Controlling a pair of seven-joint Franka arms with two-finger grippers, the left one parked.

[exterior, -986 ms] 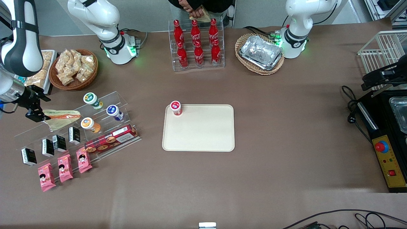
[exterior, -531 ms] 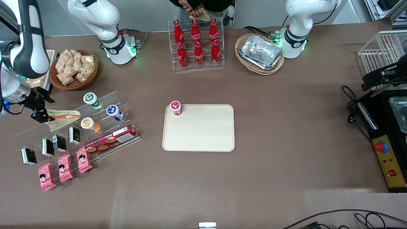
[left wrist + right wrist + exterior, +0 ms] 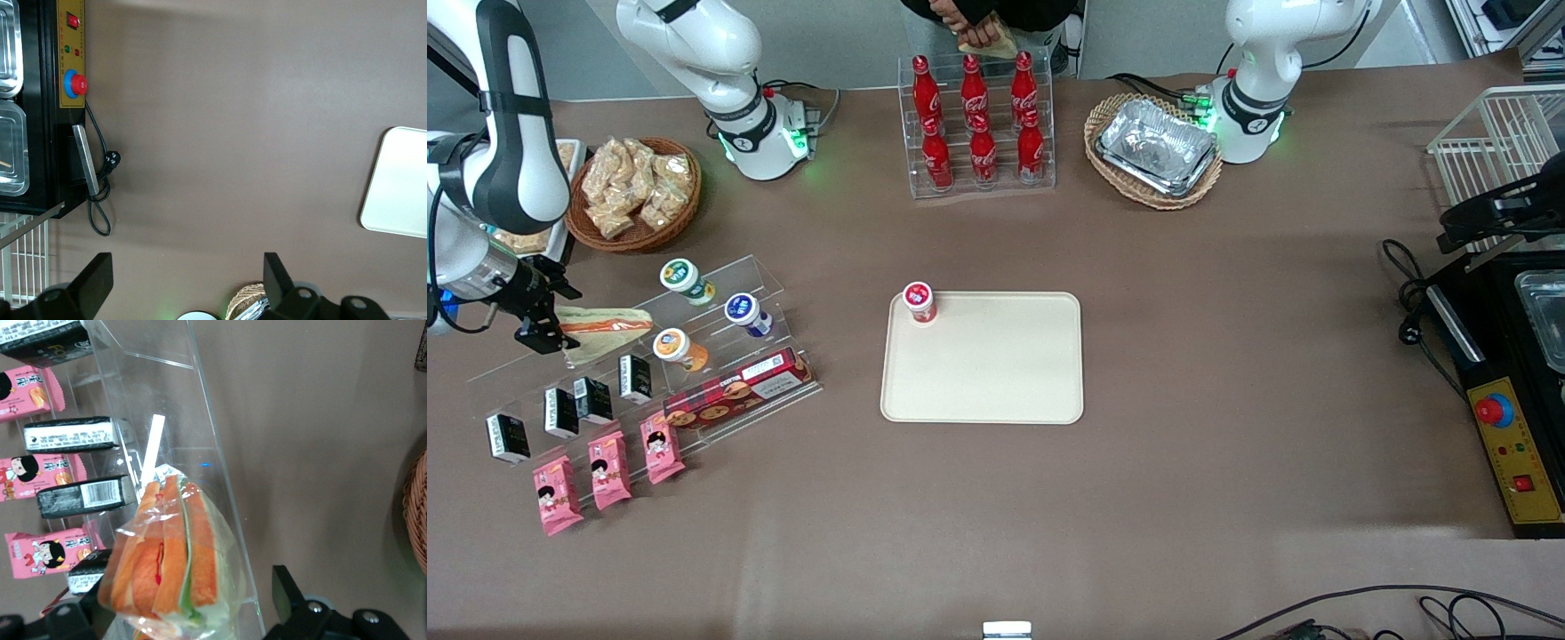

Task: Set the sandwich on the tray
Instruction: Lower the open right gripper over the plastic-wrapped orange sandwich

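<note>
The clear plastic rack (image 3: 649,356) sits on the brown table (image 3: 1227,373) toward the working arm's end, and most things here are easy to find from it. The sandwich (image 3: 605,331) is over the top step of the rack, a wedge in a clear wrap with orange, red and green stripes. The gripper (image 3: 551,331) is right at the wide end of the sandwich, with one black finger (image 3: 303,607) on each side of it. The two fingers are wide open around the wrapped sandwich and do not hold it yet. On the rack beside the sandwich stand three small cups (image 3: 680,348) with round lids. Lower on the rack are little black cartons (image 3: 569,404) and a long red biscuit box (image 3: 734,393). Pink snack packets (image 3: 609,471) lie at the edge of the rack nearest the front camera. A brown basket of snack bags (image 3: 633,191) is farther from the front camera than the rack. The tray (image 3: 996,373) lies flat in the middle of the table, well apart from the rack, toward the parked arm's end. A small red cup (image 3: 919,302) stands on one corner of the tray.
</note>
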